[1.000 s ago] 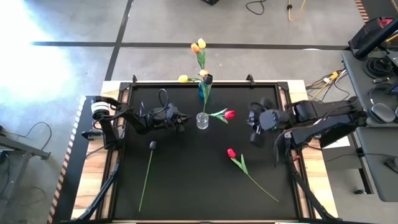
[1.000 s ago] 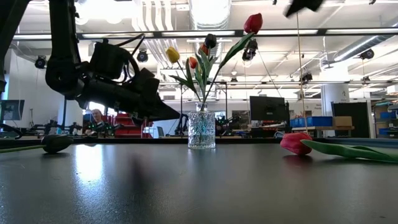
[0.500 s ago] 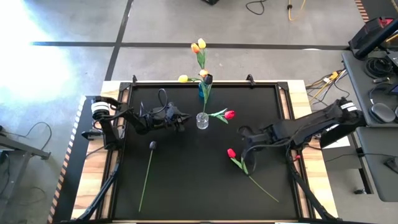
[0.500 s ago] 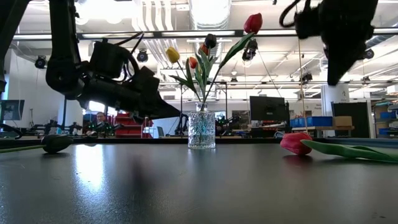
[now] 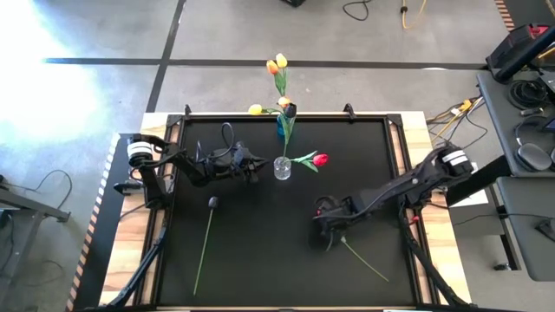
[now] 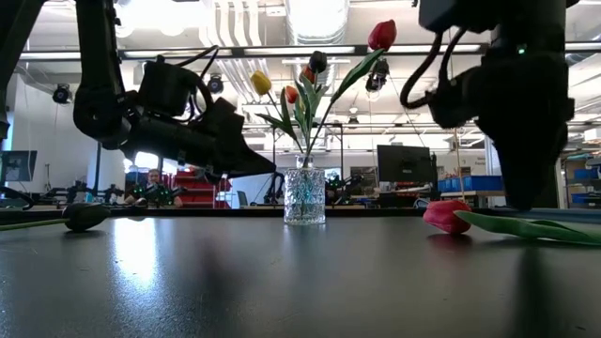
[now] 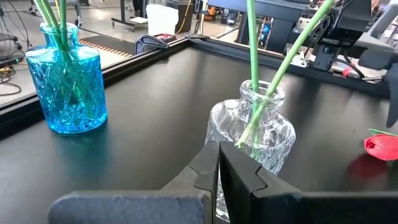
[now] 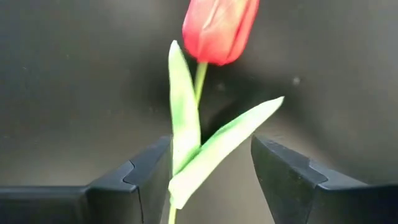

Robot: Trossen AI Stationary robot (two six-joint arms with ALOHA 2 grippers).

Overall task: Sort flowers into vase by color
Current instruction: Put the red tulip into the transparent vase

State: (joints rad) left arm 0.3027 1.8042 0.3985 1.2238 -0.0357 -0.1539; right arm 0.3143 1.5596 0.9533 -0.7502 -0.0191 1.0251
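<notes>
Since half a second ago my right arm has swung down and across the table, and the right gripper now sits low over the loose red tulip. From the right wrist view I see its fingers spread wide on either side of the stem and leaves, not touching them. My left gripper hangs just beside the clear vase, fingers pressed together and empty. That clear vase carries a red tulip; the blue vase behind it holds yellow and orange heads. A dark tulip lies on the table's left side, well apart.
</notes>
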